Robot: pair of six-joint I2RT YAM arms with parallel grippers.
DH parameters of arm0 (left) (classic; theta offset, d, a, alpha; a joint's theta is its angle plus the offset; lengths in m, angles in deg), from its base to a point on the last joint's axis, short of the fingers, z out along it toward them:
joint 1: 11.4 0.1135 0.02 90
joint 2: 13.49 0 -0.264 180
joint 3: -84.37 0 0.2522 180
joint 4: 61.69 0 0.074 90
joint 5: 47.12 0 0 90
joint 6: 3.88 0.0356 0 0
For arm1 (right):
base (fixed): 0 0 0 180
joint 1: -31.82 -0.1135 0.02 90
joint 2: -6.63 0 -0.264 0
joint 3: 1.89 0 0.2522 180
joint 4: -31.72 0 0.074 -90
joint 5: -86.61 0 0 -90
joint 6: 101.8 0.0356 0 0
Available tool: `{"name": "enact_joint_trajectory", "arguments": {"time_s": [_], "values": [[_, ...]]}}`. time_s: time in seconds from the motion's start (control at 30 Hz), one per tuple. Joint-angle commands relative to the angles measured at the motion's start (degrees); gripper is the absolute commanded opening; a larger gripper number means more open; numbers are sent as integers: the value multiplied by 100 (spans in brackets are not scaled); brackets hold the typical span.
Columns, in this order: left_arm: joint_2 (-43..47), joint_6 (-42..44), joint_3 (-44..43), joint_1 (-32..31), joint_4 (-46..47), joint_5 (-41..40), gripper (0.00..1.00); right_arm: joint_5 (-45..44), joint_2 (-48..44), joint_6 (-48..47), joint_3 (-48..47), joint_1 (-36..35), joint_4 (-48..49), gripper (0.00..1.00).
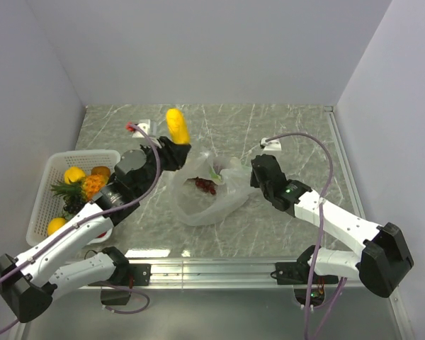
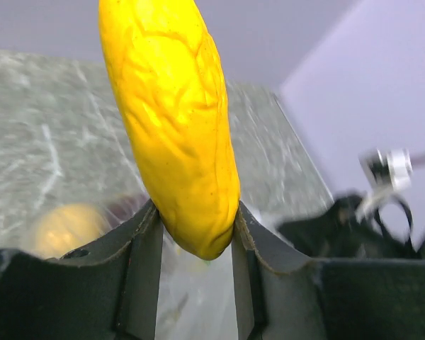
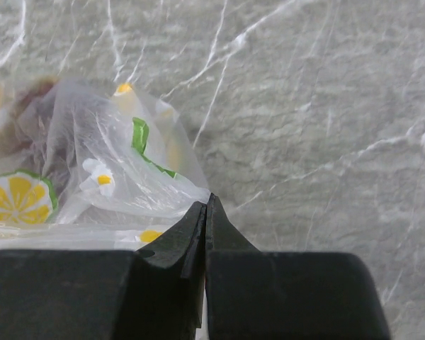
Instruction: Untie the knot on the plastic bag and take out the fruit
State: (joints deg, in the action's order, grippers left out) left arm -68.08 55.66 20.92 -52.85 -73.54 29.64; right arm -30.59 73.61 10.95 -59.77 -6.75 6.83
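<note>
My left gripper is shut on the large yellow fruit and holds it upright, raised above the table behind the bag. In the left wrist view the fruit stands between the two fingers. The clear plastic bag, printed with flowers and lemon slices, lies crumpled at the table's middle with a small red fruit inside. My right gripper is shut at the bag's right edge, pinching a fold of the plastic. No tied knot shows.
A white basket at the left holds the orange pineapple, a brownish-orange round fruit and yellow round fruits. White camera mounts sit on my two arms, above the marble table. Grey walls close in on three sides.
</note>
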Motion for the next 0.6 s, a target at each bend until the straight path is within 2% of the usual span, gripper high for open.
{"name": "enact_joint_trajectory", "arguments": {"time_s": [0.0, 0.03, 0.1, 0.13, 0.17, 0.23, 0.27, 0.33, 0.37, 0.5, 0.57], "values": [[193, -521, -102, 181, 565, -800, 1, 48, -220, 195, 87, -151, 103, 0], [255, -601, -111, 225, 208, -1595, 1, 48, -238, 204, 122, -186, 103, 0], [387, -1116, -233, 418, -486, -2539, 1, 57, -308, 222, 193, -195, 112, 0], [422, -1355, -286, 540, -1430, -3336, 0, 57, -326, 222, 210, -195, 112, 0], [457, -1619, -330, 933, -1813, -3535, 1, 66, -343, 213, 237, -186, 129, 0], [624, -2051, -261, 1401, -2430, -3695, 1, 83, -361, 204, 263, -186, 147, 0], [747, -2226, -156, 1890, -2902, -3652, 2, 92, -344, 196, 272, -186, 156, 0], [844, -2438, -24, 2385, -3301, -3634, 4, 110, -344, 178, 272, -186, 173, 0], [923, -2526, 134, 2883, -3546, -3555, 5, 136, -335, 169, 263, -178, 182, 0], [968, -2553, 504, 4134, -3864, -3116, 9, 180, -352, 117, 246, -195, 200, 0], [880, -2579, 679, 4766, -3944, -2984, 24, 171, -344, 73, 228, -186, 182, 0]]}}
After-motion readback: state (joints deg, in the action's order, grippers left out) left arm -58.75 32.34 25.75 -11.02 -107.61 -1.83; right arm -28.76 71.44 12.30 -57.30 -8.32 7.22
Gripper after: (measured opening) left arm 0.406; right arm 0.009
